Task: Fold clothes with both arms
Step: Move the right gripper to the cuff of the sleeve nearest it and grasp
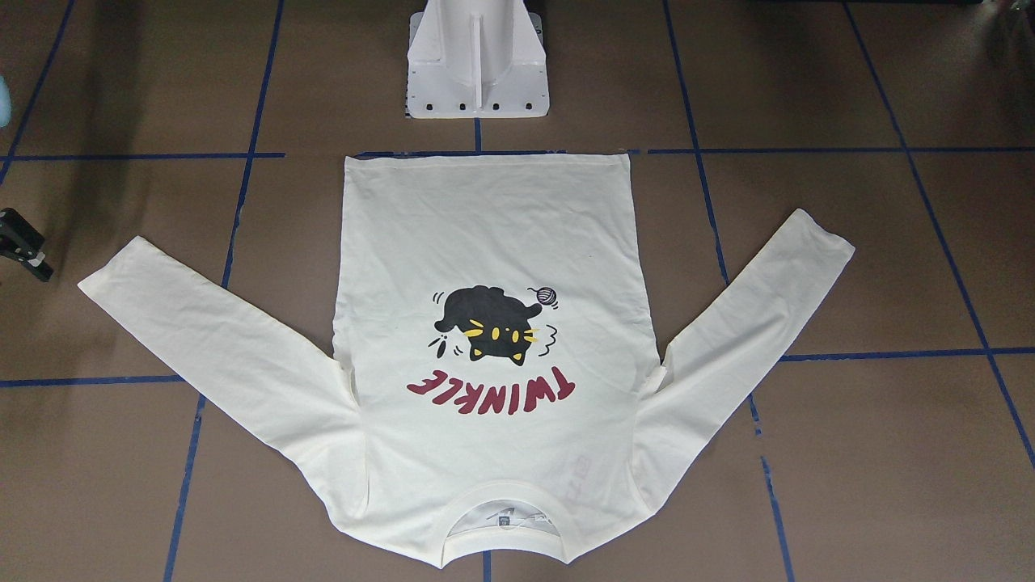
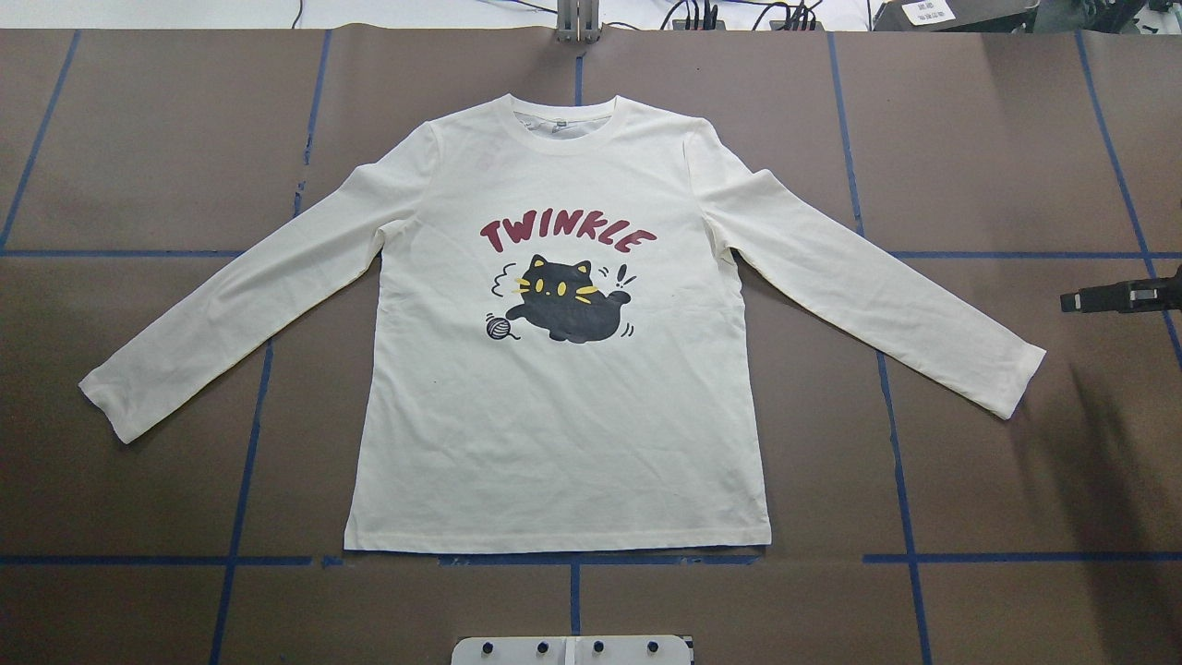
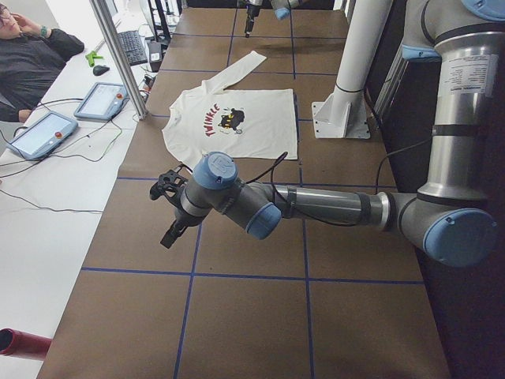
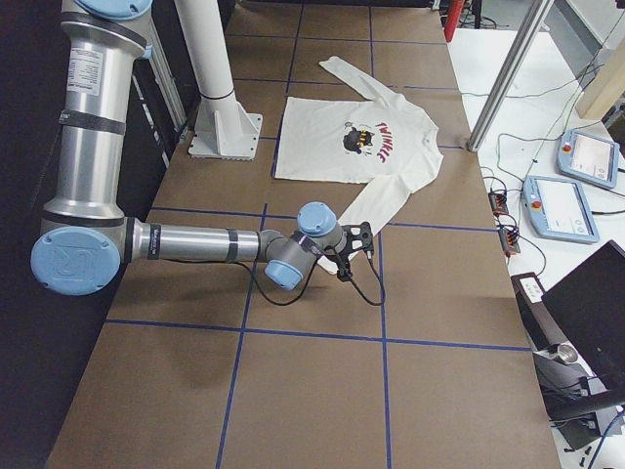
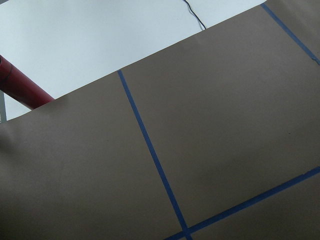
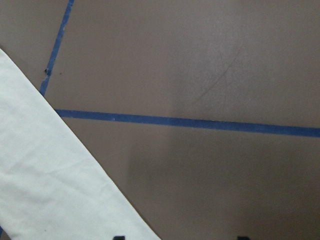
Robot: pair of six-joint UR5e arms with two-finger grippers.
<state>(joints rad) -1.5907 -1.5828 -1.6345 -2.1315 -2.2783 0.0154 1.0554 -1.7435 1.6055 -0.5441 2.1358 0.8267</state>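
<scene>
The cream long-sleeved T-shirt (image 2: 563, 416) lies flat and print up on the brown table, sleeves spread, collar away from the robot; it also shows in the front view (image 1: 485, 234). My right gripper (image 2: 1071, 300) hovers beyond the right sleeve's cuff (image 2: 1011, 374), apart from it, and shows at the front view's left edge (image 1: 36, 259). Its fingertips (image 6: 241, 237) stand wide apart with nothing between them, and that sleeve (image 6: 50, 185) lies beside them. My left gripper (image 3: 166, 212) shows only in the exterior left view, far from the shirt; I cannot tell if it is open or shut.
The white pedestal base (image 1: 477, 73) stands just in front of the shirt's hem. Blue tape lines (image 2: 900, 480) grid the table. A red tube (image 5: 20, 87) lies past the table's left end. An operator (image 3: 31, 55) sits by tablets and a metal pole (image 3: 118, 55).
</scene>
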